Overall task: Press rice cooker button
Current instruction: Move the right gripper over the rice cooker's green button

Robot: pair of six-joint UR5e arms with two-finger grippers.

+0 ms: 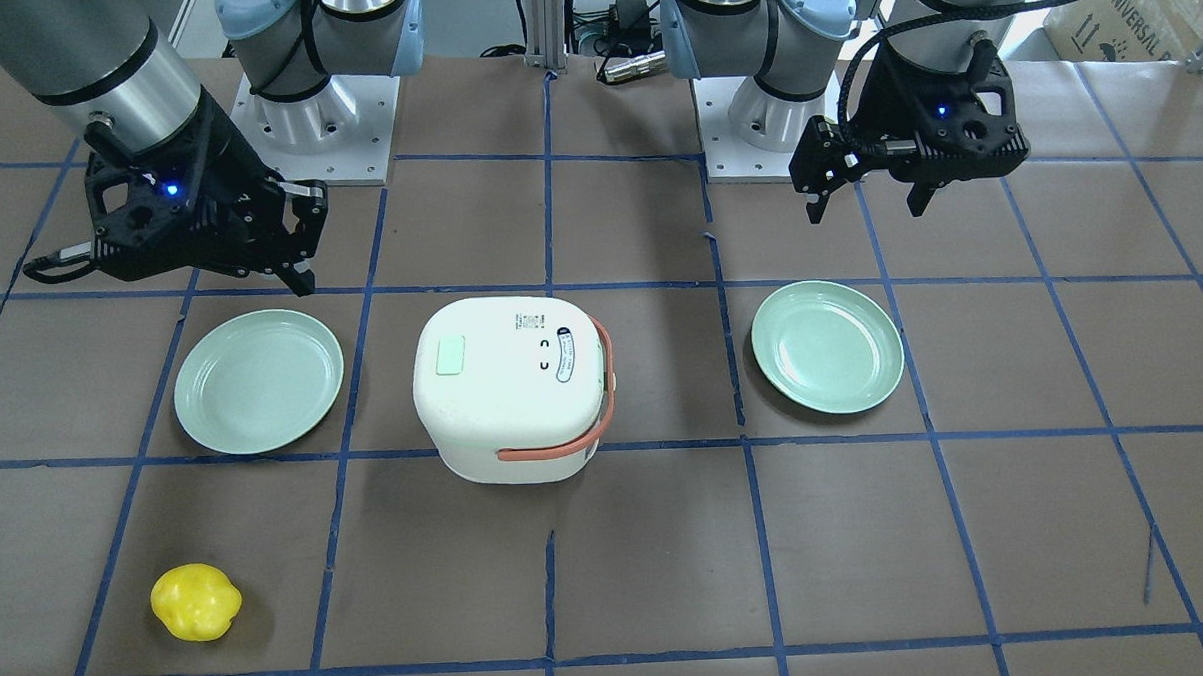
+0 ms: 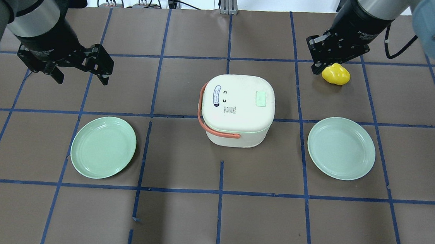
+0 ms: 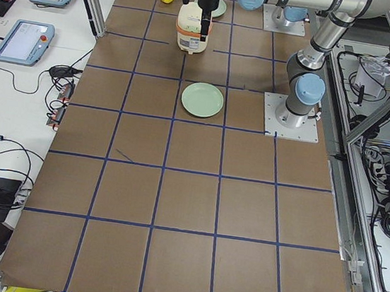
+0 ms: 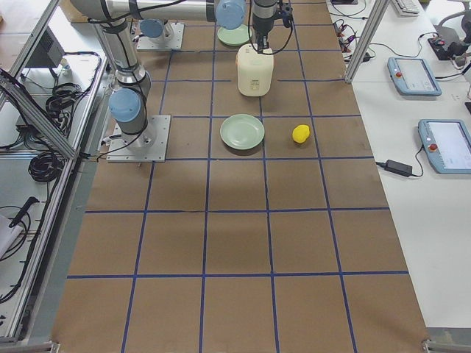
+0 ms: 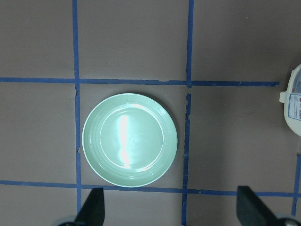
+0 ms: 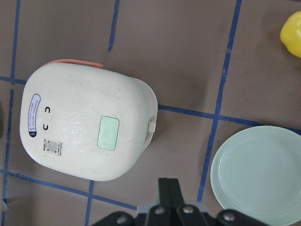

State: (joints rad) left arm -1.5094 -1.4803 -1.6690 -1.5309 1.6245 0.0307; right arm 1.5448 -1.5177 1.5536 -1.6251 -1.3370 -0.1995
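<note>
The white rice cooker [image 1: 508, 386] with an orange handle stands mid-table, a pale green button [image 1: 451, 356] on its lid. It also shows in the overhead view [image 2: 238, 110] and the right wrist view [image 6: 87, 125], where the button [image 6: 108, 133] is clear. My right gripper [image 2: 315, 69] is shut and empty, hovering beyond the cooker's button side; its fingers [image 6: 168, 188] are pressed together. My left gripper [image 2: 80, 77] is open and empty, over the table well to the cooker's handle side, its fingers [image 5: 94, 207] spread wide.
A green plate [image 2: 103, 147] lies on my left and another green plate [image 2: 341, 148] on my right. A yellow fruit-like object [image 2: 336, 74] sits on the table, well below the right gripper. Blue tape lines grid the brown table [image 2: 218, 215].
</note>
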